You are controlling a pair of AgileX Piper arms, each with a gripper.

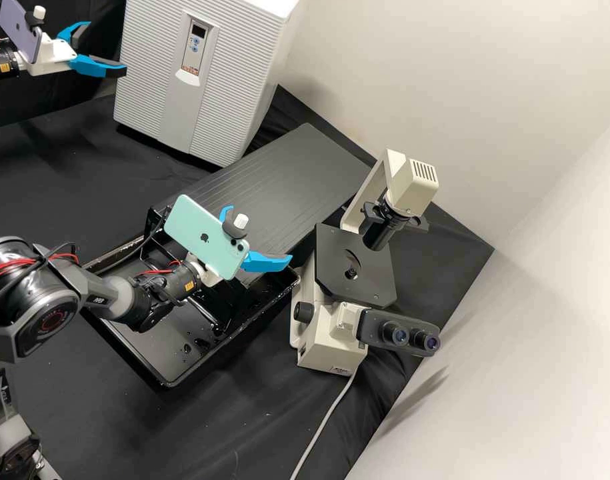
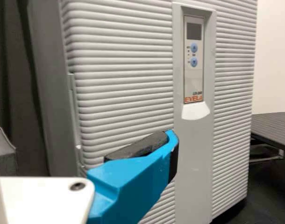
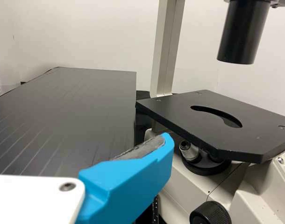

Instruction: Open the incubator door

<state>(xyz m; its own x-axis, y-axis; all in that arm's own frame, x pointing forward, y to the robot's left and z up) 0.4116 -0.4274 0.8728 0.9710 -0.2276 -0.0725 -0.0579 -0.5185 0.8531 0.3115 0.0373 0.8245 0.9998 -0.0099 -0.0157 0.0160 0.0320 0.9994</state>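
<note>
The white ribbed incubator [image 1: 158, 80] stands upright at the back, its door [image 1: 235, 87] closed. My left gripper [image 1: 103, 47] is open at the upper left, beside the incubator's left edge. In the left wrist view the gripper [image 2: 86, 135] stands before the incubator door [image 2: 124, 93], one finger overlapping the edge of the smooth centre strip; whether it touches cannot be told. The pale grip lip [image 2: 195, 111] lies under the control panel [image 2: 194, 58]. My right gripper [image 1: 263, 239] is open over the black tray, left of the microscope; in its wrist view the gripper [image 3: 81, 142] holds nothing.
A microscope [image 1: 355, 263] stands right of centre, its cable [image 1: 325, 420] trailing forward. Below the right arm lies a black tray [image 1: 165, 385]; a dark grooved board [image 1: 285, 167] stretches behind it toward the incubator. White walls [image 1: 465, 80] bound the back and right.
</note>
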